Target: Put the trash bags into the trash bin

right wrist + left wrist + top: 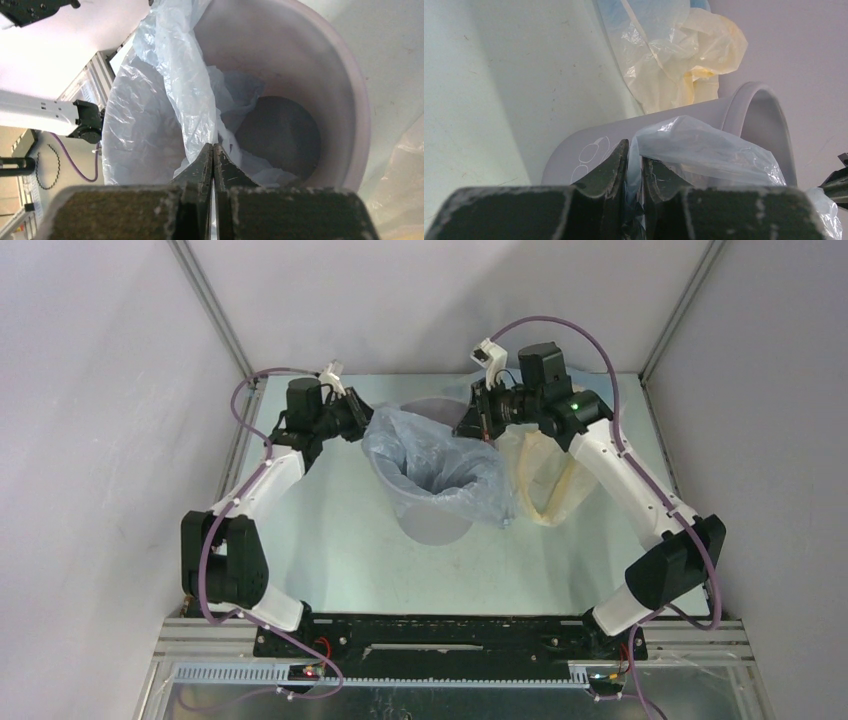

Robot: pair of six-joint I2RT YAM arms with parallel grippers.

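Overhead, the pale green table, matt and faintly scuffed, carries an upright trash bin near its centre. The bin is a smooth, light grey, round plastic vessel, open at the top and tapering slightly toward the base.

A pale blue-grey bag of thin, crinkled, translucent film lies partly inside the bin. It is draped over the rim from 9 o'clock round through 6 to 3 o'clock, and a loose fold hangs down the outer wall at 4 o'clock. The rim at 12 o'clock is bare. In the right wrist view the film lines one side of the inner wall and crumples toward the bottom, where part of the darker floor shows.

A cream-yellow bag, equally thin and wrinkled, lies slack on the table just beside the bin at 3 o'clock. In the left wrist view a pale blue film touches it.

The left gripper, at 10 o'clock of the rim, has dark, worn jaws clamped on a fold of the blue-grey film. The right gripper, at 1 o'clock of the rim, has its jaws pressed together over the bin mouth. A strip of film runs down to their tips; whether it is pinched cannot be told.
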